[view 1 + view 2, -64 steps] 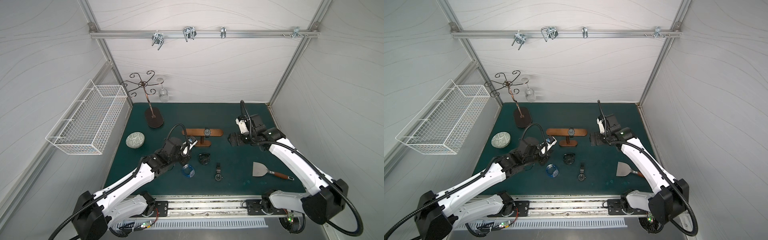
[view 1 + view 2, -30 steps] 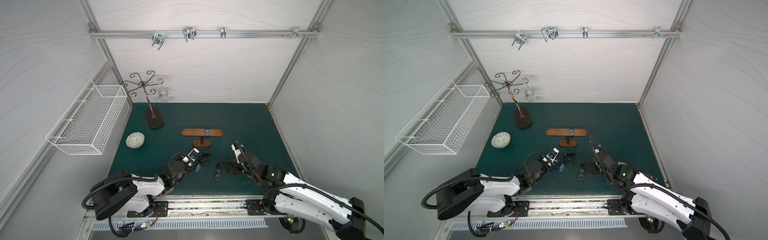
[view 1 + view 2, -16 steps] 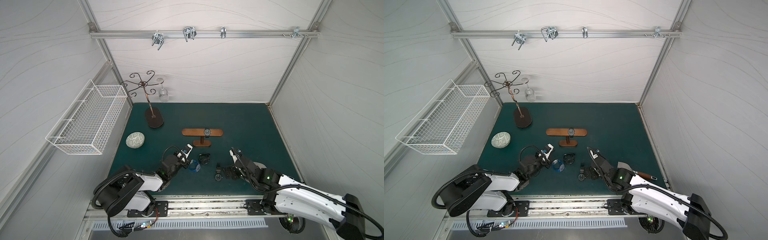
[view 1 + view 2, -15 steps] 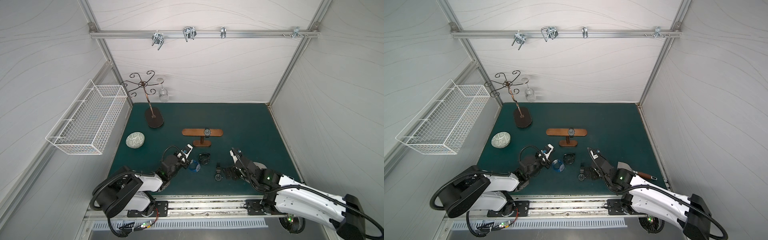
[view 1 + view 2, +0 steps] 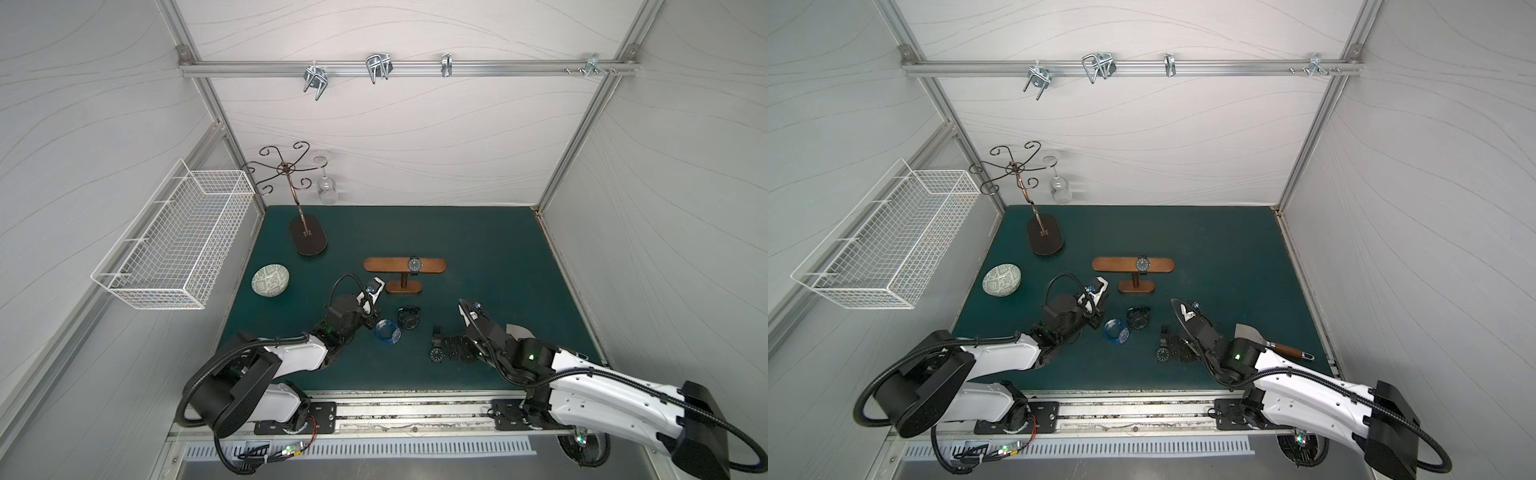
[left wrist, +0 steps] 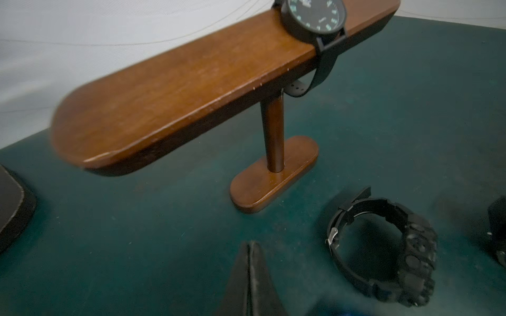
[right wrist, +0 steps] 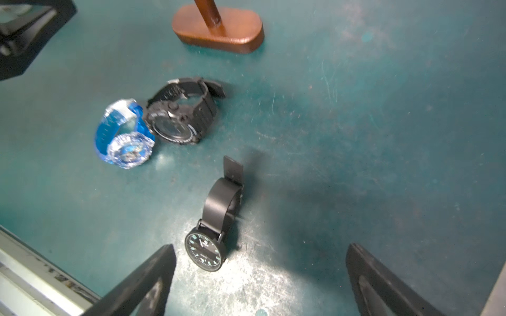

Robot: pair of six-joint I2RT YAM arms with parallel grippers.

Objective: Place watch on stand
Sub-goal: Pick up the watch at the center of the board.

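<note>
The brown wooden stand (image 5: 404, 266) is mid-mat, and a black watch (image 5: 414, 264) is strapped over its crossbar. Three more watches lie in front of it. One is chunky and black (image 5: 409, 318), one is clear blue (image 5: 387, 331), and one is slim and black (image 5: 436, 345). My right gripper (image 7: 260, 246) is open and low over the mat. The slim watch (image 7: 216, 219) has its face just inside one of the fingers. My left gripper (image 6: 250, 243) is shut and empty, just left of the blue watch (image 5: 1116, 331). It points toward the stand (image 6: 191, 82).
A tall dark metal rack (image 5: 307, 232) with a hanging glass (image 5: 327, 187) is at the back left. A patterned bowl (image 5: 270, 281) sits at the left edge, and a wire basket (image 5: 174, 241) is on the left wall. A scraper (image 5: 1266, 338) lies behind my right arm.
My right gripper, open throughout, has slid left up to the slim black watch. My left gripper, shut throughout, has drawn back a little from the blue watch.
</note>
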